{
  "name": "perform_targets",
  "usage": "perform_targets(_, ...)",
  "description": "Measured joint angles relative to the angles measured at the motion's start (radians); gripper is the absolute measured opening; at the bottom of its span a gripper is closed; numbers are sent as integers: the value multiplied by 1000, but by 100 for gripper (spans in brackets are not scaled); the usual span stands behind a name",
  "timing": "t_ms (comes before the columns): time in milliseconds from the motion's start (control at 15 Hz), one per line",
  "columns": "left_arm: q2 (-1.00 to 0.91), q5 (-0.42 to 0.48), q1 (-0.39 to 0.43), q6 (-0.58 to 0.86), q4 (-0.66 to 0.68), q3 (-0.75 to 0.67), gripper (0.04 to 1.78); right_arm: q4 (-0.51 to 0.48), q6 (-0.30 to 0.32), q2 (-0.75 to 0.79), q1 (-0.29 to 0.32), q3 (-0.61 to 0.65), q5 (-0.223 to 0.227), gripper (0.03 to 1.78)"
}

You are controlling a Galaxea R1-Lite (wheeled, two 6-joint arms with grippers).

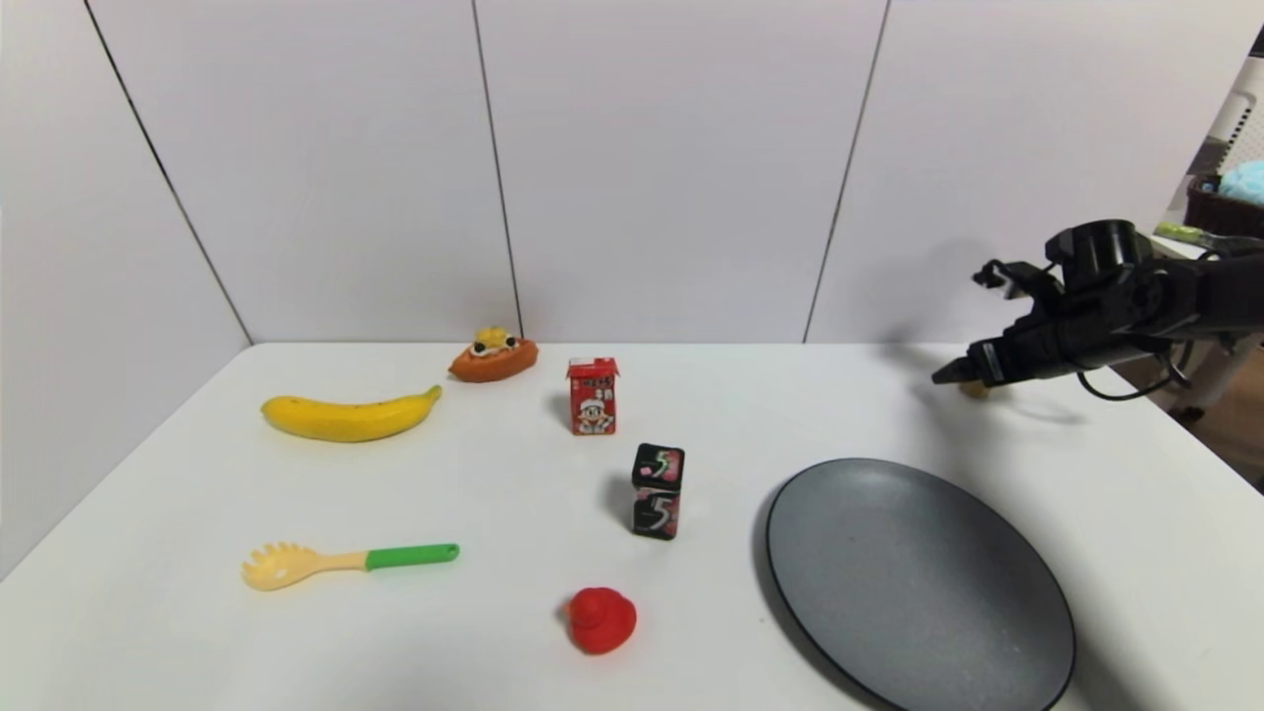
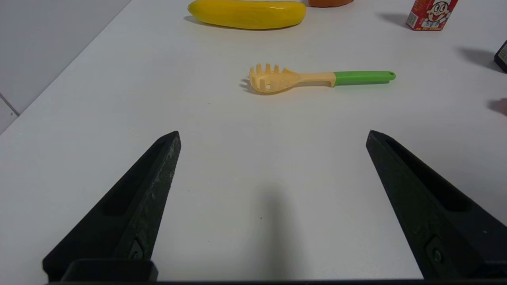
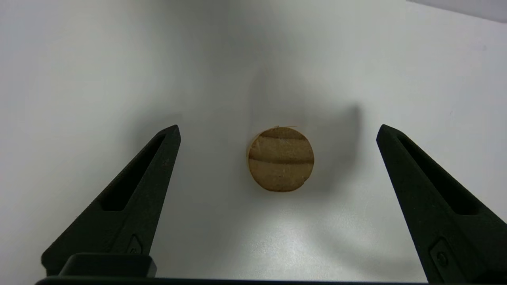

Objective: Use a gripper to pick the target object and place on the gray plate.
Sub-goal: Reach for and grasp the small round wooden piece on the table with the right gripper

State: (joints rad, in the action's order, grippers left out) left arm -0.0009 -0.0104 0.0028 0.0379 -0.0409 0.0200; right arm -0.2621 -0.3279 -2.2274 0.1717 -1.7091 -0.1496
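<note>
The right gripper [image 3: 277, 128] hangs low over the far right part of the white table [image 1: 711, 415], its 2 black fingers [image 3: 130, 198] spread wide and gripping nothing. Between them, touching neither, the target object [image 3: 281, 159] sits on the table, a small tan wooden cylinder showing its round face with grooves across it. In the head view only a tan sliver of it [image 1: 976, 390] peeks out beneath the gripper's tips [image 1: 950, 375]. The gray plate [image 1: 918, 583] lies nearer the robot than the gripper, apart from it and bare. Left of the plate stand a black box marked 5 [image 1: 658, 491] and a red milk carton [image 1: 593, 396], with the red duck [image 1: 601, 620] at the near edge. Farther left are a pasta spoon with a green handle [image 1: 346, 563], a banana [image 1: 348, 416] and an orange toy pastry [image 1: 493, 358]. The left gripper [image 2: 273, 132] hovers over the table's near left, its fingers likewise parted and empty, facing the spoon.
</note>
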Motion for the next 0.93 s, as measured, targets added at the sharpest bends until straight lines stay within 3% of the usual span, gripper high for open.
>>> perform_targets(933, 0, 0, 0, 0, 0, 0, 169, -29, 3, -17, 21, -17, 3, 171)
